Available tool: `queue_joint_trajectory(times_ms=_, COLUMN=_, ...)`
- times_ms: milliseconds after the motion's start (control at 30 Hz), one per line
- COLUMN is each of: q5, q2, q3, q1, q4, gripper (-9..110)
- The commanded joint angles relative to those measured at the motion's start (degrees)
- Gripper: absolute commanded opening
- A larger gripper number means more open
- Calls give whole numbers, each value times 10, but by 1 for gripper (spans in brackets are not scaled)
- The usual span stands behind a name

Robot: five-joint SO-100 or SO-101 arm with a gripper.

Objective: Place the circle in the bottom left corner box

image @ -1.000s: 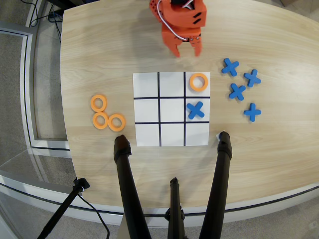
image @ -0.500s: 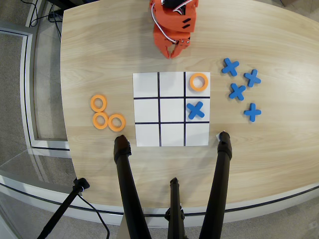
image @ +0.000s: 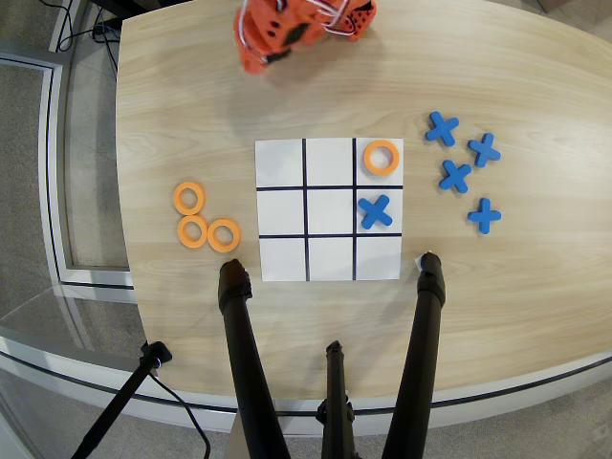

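Three flat orange rings lie on the table left of the paper grid: one (image: 189, 198), one (image: 192, 231) and one (image: 224, 235). Another orange ring (image: 381, 158) lies in the grid's top right cell. The bottom left cell (image: 282, 258), as this overhead view shows it, holds nothing. The orange arm and its gripper (image: 265, 50) sit at the table's far edge, blurred, well away from the rings and the grid. I cannot tell how the jaws stand, and nothing shows in them.
A blue cross (image: 376, 211) lies in the grid's middle right cell. Several blue crosses (image: 456, 175) lie loose on the table right of the grid. Black tripod legs (image: 236, 325) stand at the near table edge.
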Motion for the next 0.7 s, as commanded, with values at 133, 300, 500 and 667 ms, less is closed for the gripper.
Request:
queue_joint_trajectory(times_ms=133, q5=2, q2=11, q3=33, q1=321, q4=4, gripper=0)
queue_joint_trajectory(times_ms=300, q5=2, q2=10, q3=33, q1=279, q4=4, gripper=0)
queue_joint_trajectory(times_ms=500, q5=3, q2=10, q3=33, q1=279, q4=4, gripper=0)
queue_joint_trajectory(times_ms=667, q5=3, q2=10, q3=33, q1=279, q4=4, gripper=0)
